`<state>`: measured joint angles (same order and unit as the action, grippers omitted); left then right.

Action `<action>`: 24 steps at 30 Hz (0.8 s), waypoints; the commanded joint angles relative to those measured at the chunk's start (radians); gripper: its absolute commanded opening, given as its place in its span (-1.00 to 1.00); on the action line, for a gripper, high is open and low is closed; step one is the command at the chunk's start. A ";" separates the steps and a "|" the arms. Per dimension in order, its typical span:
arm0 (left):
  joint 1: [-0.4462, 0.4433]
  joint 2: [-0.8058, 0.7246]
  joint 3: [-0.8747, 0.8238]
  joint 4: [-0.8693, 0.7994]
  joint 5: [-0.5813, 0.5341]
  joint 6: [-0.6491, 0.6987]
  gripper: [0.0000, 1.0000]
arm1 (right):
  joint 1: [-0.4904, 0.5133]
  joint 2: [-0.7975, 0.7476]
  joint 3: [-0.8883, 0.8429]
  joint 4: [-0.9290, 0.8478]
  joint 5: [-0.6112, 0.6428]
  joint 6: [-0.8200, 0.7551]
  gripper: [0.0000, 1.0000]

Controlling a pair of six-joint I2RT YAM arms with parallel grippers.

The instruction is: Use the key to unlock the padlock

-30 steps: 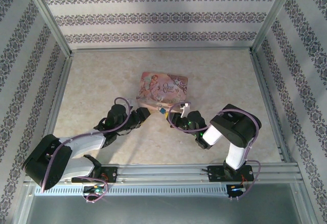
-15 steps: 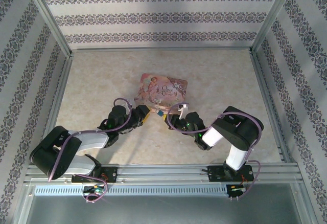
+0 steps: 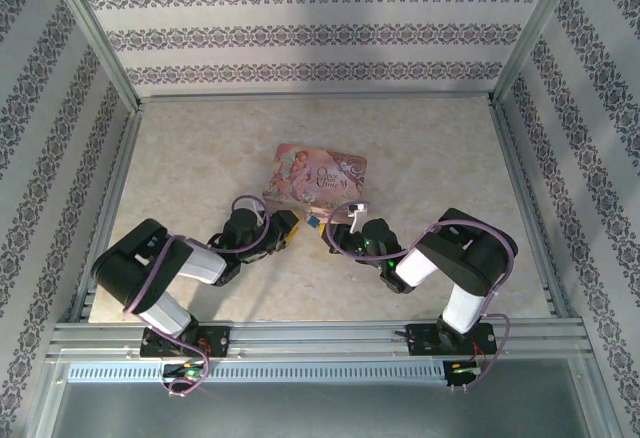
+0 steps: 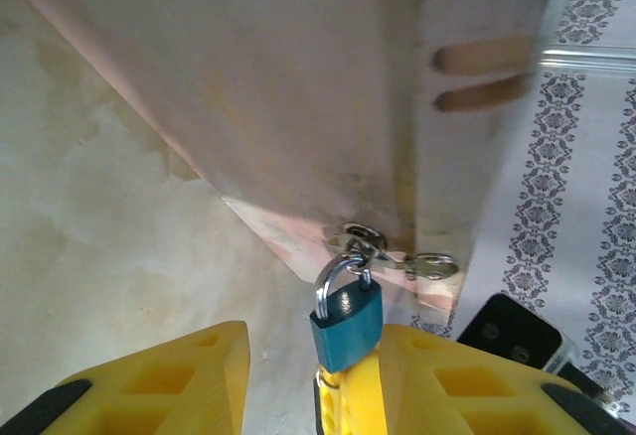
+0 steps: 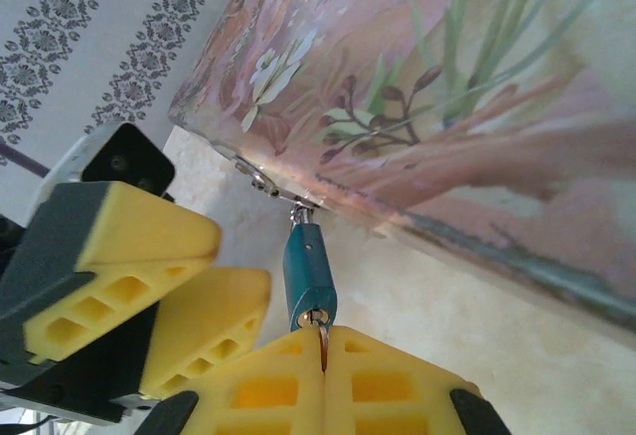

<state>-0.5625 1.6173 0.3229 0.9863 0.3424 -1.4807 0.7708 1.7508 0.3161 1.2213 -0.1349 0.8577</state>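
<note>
One padlock (image 3: pixel 314 221), one key, one pink box (image 3: pixel 318 170) and two grippers meet near the middle of the marbled beige table (image 3: pixel 200 158). The small lock, with a teal-blue body and a silvery shackle, hangs from a metal eyelet on the near edge of the box, between the two grippers. On the left wrist camera the padlock (image 4: pixel 346 324) dangles below the pale underside of the box (image 4: pixel 298 77), its body hanging clear of the two yellow fingers. The left gripper (image 4: pixel 303 356) is partly open there, with bare table showing in the gap. On the right wrist camera the right gripper (image 5: pixel 323 356) has its two yellow fingers pressed together, pinching a thin sliver of metal, the key (image 5: pixel 320 336). The sliver's tip meets the keyhole in the bottom of the padlock (image 5: pixel 306 274). Just left of it sit the left gripper's (image 5: pixel 189 286) two fingers, apart from each other. The box (image 5: pixel 447 87) carries a print of flowers and grass blades. Script lettering runs along its lid, but it is too small and too cropped to read. From above, the left gripper (image 3: pixel 292 226) and the right gripper (image 3: pixel 326 232) point toward each other just beside the lock.
</note>
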 commanded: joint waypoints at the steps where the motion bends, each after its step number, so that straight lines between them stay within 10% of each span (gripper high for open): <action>1: -0.023 0.043 0.032 0.117 0.016 -0.022 -0.24 | 0.014 -0.026 0.022 0.040 0.001 -0.014 -1.00; 24: -0.075 0.253 0.094 0.331 -0.013 -0.108 -0.38 | 0.016 -0.030 0.048 0.043 -0.009 0.011 -1.00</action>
<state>-0.6086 1.8729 0.3988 1.2736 0.3191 -1.5803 0.7704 1.7470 0.3302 1.1843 -0.1192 0.8623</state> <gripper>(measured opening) 0.310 0.051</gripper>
